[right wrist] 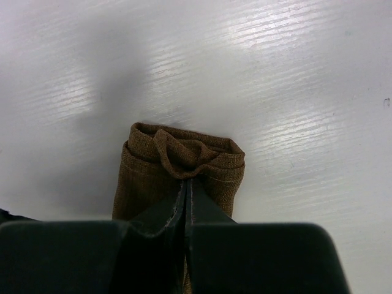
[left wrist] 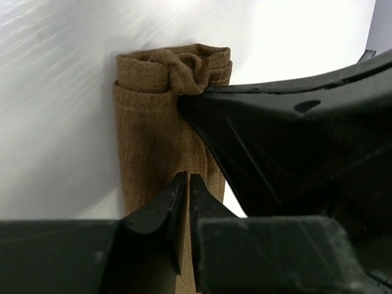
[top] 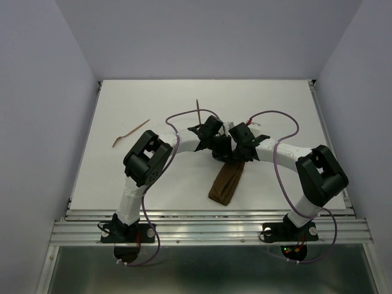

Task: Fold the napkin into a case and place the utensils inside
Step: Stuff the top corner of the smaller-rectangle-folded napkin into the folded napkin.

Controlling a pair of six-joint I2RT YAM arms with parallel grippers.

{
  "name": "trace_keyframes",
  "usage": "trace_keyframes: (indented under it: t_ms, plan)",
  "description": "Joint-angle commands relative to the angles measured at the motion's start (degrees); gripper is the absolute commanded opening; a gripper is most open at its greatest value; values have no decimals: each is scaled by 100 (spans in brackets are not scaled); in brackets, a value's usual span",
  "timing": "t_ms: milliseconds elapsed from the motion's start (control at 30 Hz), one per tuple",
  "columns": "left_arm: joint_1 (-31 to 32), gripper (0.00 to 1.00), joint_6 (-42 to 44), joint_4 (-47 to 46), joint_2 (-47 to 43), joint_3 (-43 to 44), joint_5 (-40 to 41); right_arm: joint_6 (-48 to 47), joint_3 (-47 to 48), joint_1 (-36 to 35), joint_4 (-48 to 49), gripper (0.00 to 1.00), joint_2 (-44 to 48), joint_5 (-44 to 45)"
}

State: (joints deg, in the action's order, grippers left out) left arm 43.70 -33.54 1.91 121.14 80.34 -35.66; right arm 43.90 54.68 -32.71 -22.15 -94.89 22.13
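In the top view, the case [top: 225, 184] is lying on the table [top: 275, 104] between the two arms, a narrow brown strip running away from the near edge. The left gripper [top: 217, 149] and the right gripper [top: 234, 153] are meeting over its far end, probably because that is where the mouth must be spread. One utensil [top: 130, 134] is resting well apart on the left of the table. A second utensil [top: 199, 112] is showing just beyond the left gripper; whether it is lying flat or being held cannot be told from here.

In the left wrist view, the left arm's fingers [left wrist: 165, 211] are standing only a slit apart above the cloth [left wrist: 147, 141]. Whether they are nipping a layer cannot be told. The right arm's fingertip is reaching in from the right and bunching the top layer at the far end, seemingly lifting it off the lower layers so that a stick could slide under.

In the right wrist view, the right arm's fingers [right wrist: 168, 211] are pressing tight together on a puckered fold at the mouth of the pouch [right wrist: 147, 177], pulling the fabric into a small ridge. The pouch is formed but, by the look of it, not yet filled, and the thin cloth is likely to slip from so small a pinch.
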Motion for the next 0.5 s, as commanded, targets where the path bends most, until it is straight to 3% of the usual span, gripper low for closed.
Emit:
trace_keyframes:
  t_ms: [0,233,467]
  plan:
    - [-81,23,198,46,-530,-211,24,365,8,-60,-281,1,-232,81]
    - [-143,22,216,11,-653,-466,77,549,34,-7,-272,1,-170,143]
    - [-441,21,383,-51,-1328,-1115,252,734,254,238,-272,1,-442,125]
